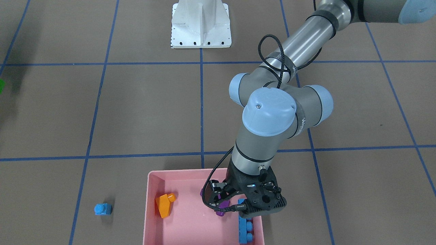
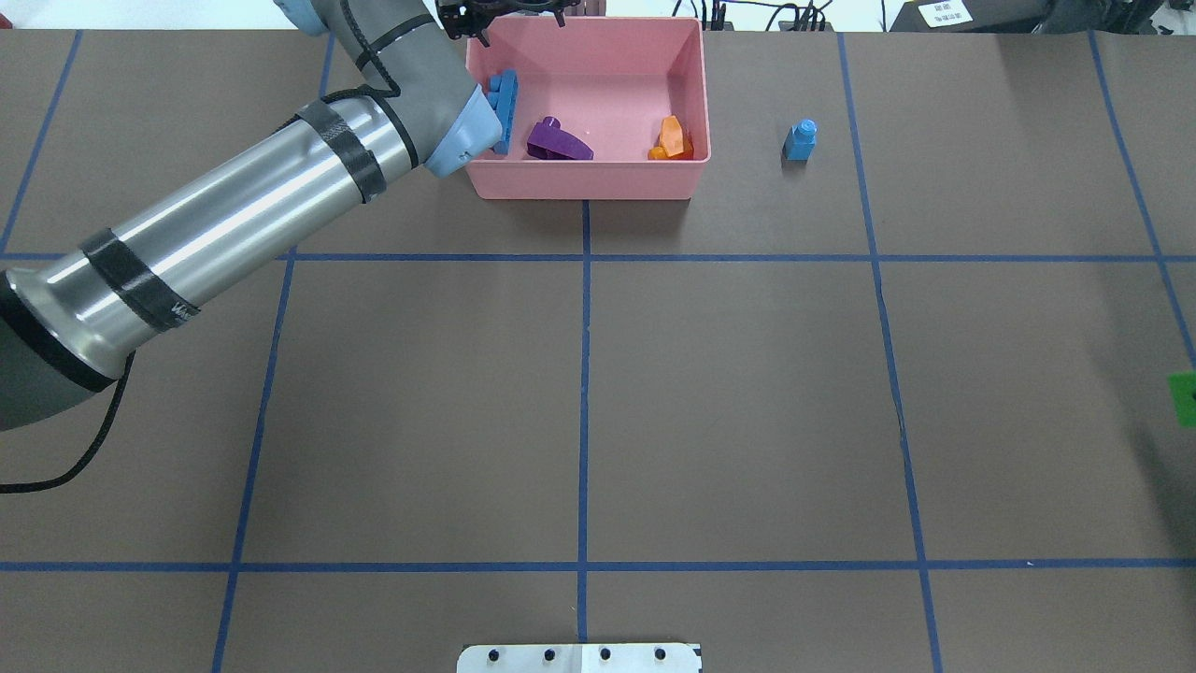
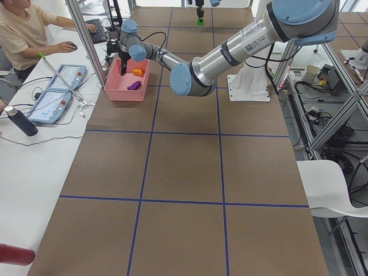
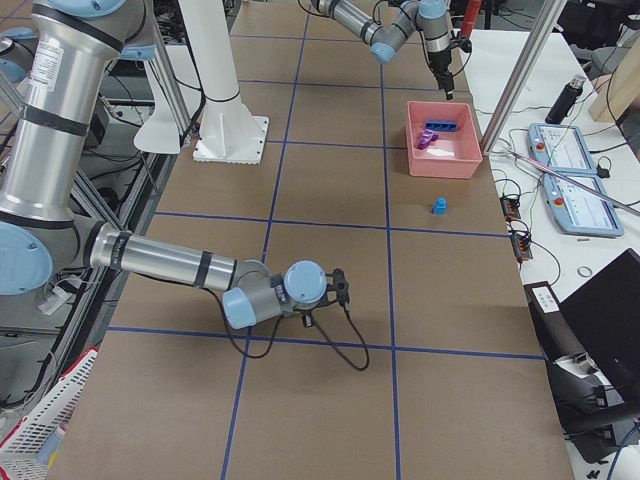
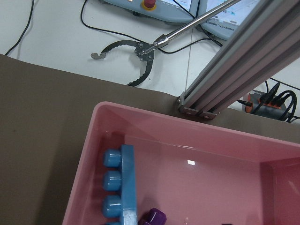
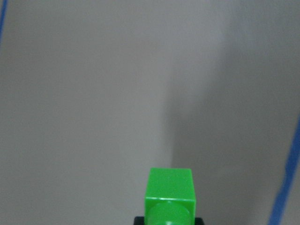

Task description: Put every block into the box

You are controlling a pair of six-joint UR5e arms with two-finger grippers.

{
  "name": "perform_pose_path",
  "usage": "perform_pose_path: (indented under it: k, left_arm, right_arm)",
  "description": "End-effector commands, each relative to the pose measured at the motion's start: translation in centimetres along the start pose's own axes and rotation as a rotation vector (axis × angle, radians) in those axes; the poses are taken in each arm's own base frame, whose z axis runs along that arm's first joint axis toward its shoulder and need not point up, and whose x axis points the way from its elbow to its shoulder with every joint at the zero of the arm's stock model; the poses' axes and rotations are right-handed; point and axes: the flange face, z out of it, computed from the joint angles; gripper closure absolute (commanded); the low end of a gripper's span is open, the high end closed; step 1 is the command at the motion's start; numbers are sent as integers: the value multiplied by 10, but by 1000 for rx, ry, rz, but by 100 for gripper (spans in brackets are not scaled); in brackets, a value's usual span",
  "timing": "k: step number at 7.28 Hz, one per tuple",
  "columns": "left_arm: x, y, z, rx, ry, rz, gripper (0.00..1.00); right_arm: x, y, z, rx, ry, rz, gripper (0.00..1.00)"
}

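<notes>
The pink box [image 1: 150,204] [image 2: 579,178] stands at the table's far edge. In it lie the orange block [image 1: 165,204] [image 2: 671,138], the purple block [image 2: 558,140] and the long blue block [image 1: 246,231] [image 5: 126,187], which lies along one side wall. My left gripper [image 2: 512,11] hovers open and empty over the box, above the long blue block. The small blue block [image 1: 103,209] [image 2: 801,140] stands on the table beside the box. My right gripper [image 4: 340,285] is shut on the green block [image 6: 169,197] [image 2: 1182,397], held above the table at the overhead view's right edge.
The white metal base [image 1: 201,27] sits at the robot's side of the table. An aluminium frame post [image 5: 234,61], cables and control pendants [image 3: 57,86] lie just beyond the box. An operator [image 3: 23,29] sits there.
</notes>
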Motion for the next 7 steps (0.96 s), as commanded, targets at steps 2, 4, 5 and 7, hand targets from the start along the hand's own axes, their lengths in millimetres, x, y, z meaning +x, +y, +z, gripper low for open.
perform_pose_path:
  k: [2,4,5,7]
  left_arm:
    - [-19,4,-39,-74,27,-11,0]
    - [-91,-10,-53,-82,-88,15,0]
    - [-135,-3,-75,-127,-177,145,0]
    - [-250,5,-122,-161,-231,353,0]
  right_arm:
    - [-205,-250,-42,43,-50,241,100]
    - [-328,-353,-30,78,5,298,100]
    - [-388,-386,-4,78,26,340,100]
    - [-504,-425,44,151,106,412,100]
